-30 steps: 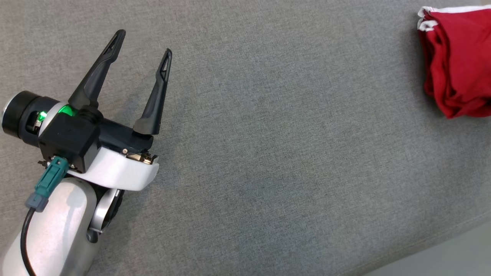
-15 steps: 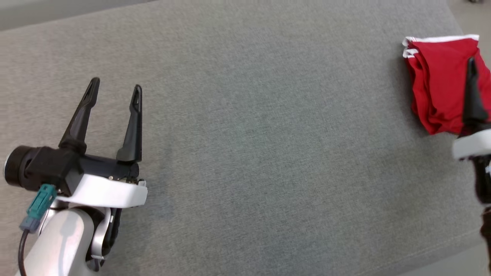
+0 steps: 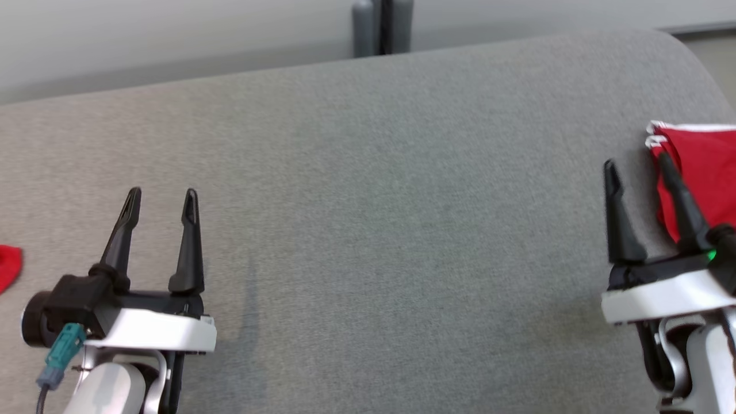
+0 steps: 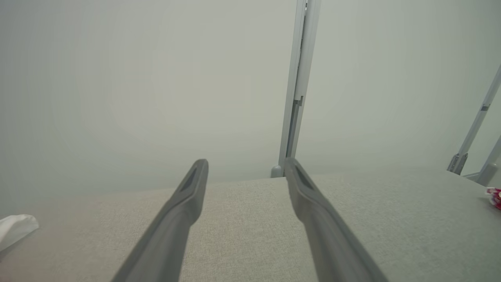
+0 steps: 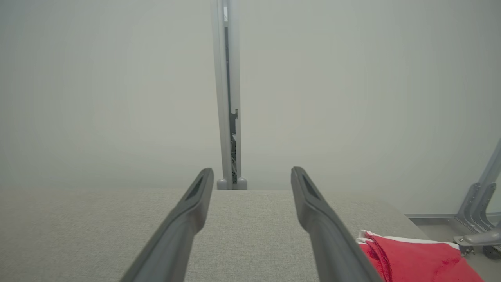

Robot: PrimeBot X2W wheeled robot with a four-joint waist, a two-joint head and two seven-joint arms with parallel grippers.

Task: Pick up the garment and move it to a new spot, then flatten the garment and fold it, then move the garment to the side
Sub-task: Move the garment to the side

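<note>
- Whole head view is shifted vs. a sec ago: the cam is tilted up, so the table [image 3: 374,201] far edge, wall [image 3: 172,40] & a grey post [image 3: 382,26] are now taken in. This is not to be read as things moving.
- The right gripper [image 3: 635,164], only partly in view a sec ago, is now seen at lower right. The left gripper [image 3: 162,195] is seen lower left, fingers now pointed straight up the view, no longer slanted.
- Both sets of jaws are spread wide w/ nothing held, as is confirmed in both wrist views.
- The garment [image 3: 704,167], red w/ white trim, is found folded in a compact stack at the table's right end, by the rounded corner.
- Rel. to the right gripper: it lies just beside the right finger, which overlaps its left edge in head view; contact can't be told. In right wrist view it is seen low, right of that finger [image 5: 411,258]. It is well apart from the left gripper.
- Judgement: fold & move-aside seem done, but arms are still moving, so the task may not be at its end.
- A small red scrap [image 3: 8,267] is noted at far left edge; it can't be identified.
</note>
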